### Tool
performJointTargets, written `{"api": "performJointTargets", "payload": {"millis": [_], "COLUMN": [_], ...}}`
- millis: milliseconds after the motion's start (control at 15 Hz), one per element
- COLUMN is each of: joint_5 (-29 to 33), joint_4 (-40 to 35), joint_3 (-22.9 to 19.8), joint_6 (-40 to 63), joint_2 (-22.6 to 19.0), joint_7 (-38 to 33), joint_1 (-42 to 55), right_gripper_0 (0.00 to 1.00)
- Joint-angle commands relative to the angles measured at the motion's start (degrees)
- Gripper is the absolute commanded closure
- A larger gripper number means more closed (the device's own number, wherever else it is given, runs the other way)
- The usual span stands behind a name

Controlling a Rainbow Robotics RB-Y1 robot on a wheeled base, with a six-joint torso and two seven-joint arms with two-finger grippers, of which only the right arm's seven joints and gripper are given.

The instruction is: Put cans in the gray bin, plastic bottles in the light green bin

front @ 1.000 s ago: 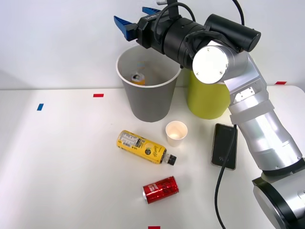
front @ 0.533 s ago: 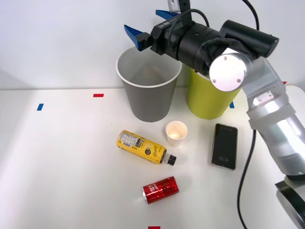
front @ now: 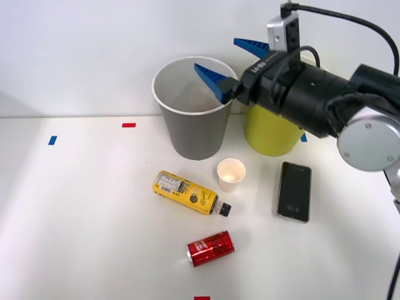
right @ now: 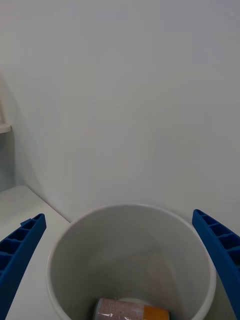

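The gray bin (front: 195, 128) stands at the back of the table, and the light green bin (front: 270, 131) is beside it on the right, partly behind my arm. My right gripper (front: 232, 62) is open and empty, hovering by the gray bin's right rim. In the right wrist view the orange-pink can (right: 132, 309) lies at the bottom of the gray bin (right: 131, 254), between my open gripper (right: 120, 260) fingers. A yellow plastic bottle (front: 187, 192) with a black cap lies on the table in front of the bins. A red can (front: 210, 247) lies on its side nearer the front edge.
A white paper cup (front: 230, 174) stands upright just right of the bottle. A black phone (front: 294, 191) lies flat further right. Small red (front: 129, 125) and blue (front: 52, 140) tape marks dot the white table. The wall is close behind the bins.
My right arm has swung to the right, carrying the open gripper from over the gray bin's left rim to its right rim. The can seen inside the bin a second ago is now hidden in the front view.
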Motion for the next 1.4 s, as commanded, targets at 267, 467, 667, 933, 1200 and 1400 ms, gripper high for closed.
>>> {"api": "performJointTargets", "payload": {"millis": [267, 467, 667, 933, 1200, 1400], "joint_5": [0.71, 1.85, 2.73, 4.75, 7.13, 8.71], "joint_4": [-8.14, -10.42, -11.74, -11.74, -11.74, -11.65], "joint_3": [0.0, 0.0, 0.0, -0.36, -0.53, -0.62], "joint_6": [-15.92, -23.22, -29.55, -31.66, -32.27, -32.27], "joint_2": [-3.53, -3.45, -0.46, 6.84, 12.11, 14.22], "joint_7": [1.42, 3.09, 4.06, 5.82, 7.66, 9.07], "joint_1": [18.52, 27.31, 36.8, 44.01, 47.44, 48.23], "right_gripper_0": [0.0, 0.0, 0.0, 0.0, 0.0, 0.0]}}
